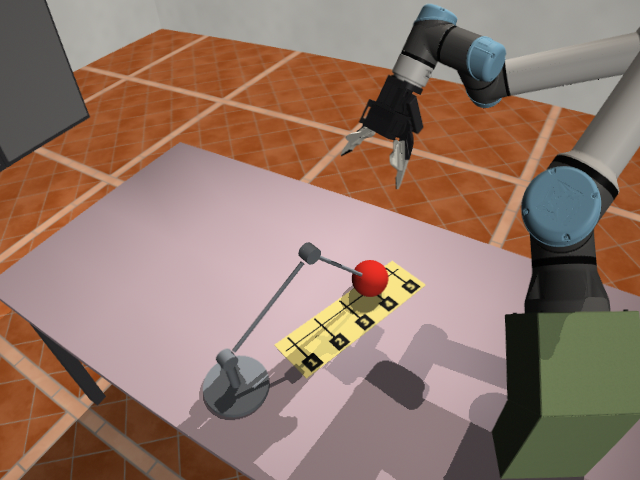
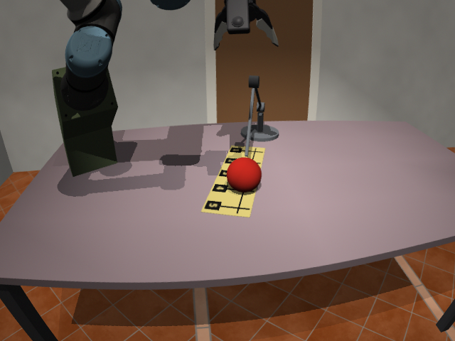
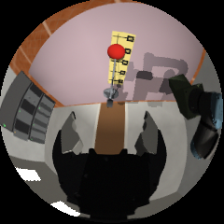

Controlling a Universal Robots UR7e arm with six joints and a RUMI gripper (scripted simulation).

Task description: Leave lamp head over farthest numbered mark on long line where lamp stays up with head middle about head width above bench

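With 12 o'clock at the top edge of the top view, the gripper (image 1: pixel 371 170) (image 2: pixel 246 47) (image 3: pixel 109 111) is at 12 o'clock from the lamp's head (image 1: pixel 370 277) (image 2: pixel 244 174) (image 3: pixel 116 51), well apart from it, released, with its fingers spread and nothing between them. The head, a red ball, is near mark 4 of the yellow strip (image 1: pixel 400 268) (image 2: pixel 227 199) (image 3: pixel 123 44); whether its middle is exactly over that mark, I cannot tell. It hangs above the bench (image 1: pixel 180 232) (image 2: pixel 330 202) (image 3: pixel 75 61), its shadow on the strip, but its exact height is also unclear. The strip runs from 8 toward 2 o'clock, with 1 at the near-base end and 5 at the far end. The round base (image 1: pixel 255 395) (image 2: pixel 271 133) (image 3: pixel 107 91) stands flat on the bench, between 7 and 8 o'clock from the head. The lower rod (image 1: pixel 268 307) (image 2: pixel 257 96) slopes up toward 1 o'clock to the elbow (image 1: pixel 309 253) (image 2: pixel 254 81) (image 3: pixel 109 104), where the upper rod (image 1: pixel 338 264) (image 2: pixel 250 121) (image 3: pixel 114 75) bends down toward 4 o'clock and meets the head. The green pedestal (image 1: pixel 589 361) (image 2: pixel 88 146) (image 3: pixel 184 100) is at 4 o'clock from the head.
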